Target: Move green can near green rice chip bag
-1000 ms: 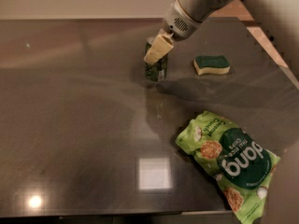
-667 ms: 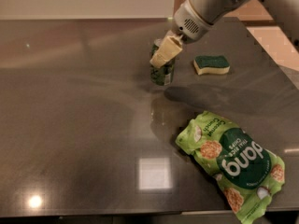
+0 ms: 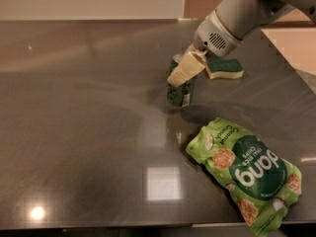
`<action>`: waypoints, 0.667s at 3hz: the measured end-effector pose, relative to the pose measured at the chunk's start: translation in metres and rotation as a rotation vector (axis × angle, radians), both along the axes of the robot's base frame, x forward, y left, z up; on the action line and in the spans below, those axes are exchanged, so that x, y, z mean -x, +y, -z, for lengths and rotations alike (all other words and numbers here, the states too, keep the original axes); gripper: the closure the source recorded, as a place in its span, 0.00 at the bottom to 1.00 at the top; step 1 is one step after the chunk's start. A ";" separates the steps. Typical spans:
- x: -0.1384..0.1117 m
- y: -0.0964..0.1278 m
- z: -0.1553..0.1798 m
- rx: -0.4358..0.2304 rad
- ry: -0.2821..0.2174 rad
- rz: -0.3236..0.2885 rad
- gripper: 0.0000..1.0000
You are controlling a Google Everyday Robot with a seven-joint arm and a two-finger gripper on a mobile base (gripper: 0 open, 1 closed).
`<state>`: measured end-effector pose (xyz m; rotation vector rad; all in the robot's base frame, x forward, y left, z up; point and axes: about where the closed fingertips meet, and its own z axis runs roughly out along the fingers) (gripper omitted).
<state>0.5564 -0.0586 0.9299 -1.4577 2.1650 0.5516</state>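
Observation:
The green can (image 3: 178,92) is small and dark green with a pale label patch. It stands upright on the dark table, partly covered by my gripper (image 3: 182,73), which comes down from the upper right and is shut on the can. One cream finger (image 3: 183,69) lies across the can's upper part. The green rice chip bag (image 3: 247,174) lies flat at the lower right, crinkled, light green with a dark green circle and white "dang" lettering. The can stands a short gap up and to the left of the bag's nearest corner.
A green-topped yellow sponge (image 3: 225,68) lies just behind and to the right of the can, under my arm (image 3: 237,14). The table's right edge (image 3: 291,65) runs diagonally past the sponge. Bright light reflections (image 3: 162,183) show on the tabletop.
My gripper has moved with the can toward the near right, closer to the chip bag. The bag and sponge have not moved.

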 end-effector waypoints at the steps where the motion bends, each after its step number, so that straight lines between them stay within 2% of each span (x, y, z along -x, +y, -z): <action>1: 0.020 -0.009 0.008 0.011 0.031 0.024 1.00; 2: 0.035 -0.017 0.018 0.032 0.045 0.050 0.82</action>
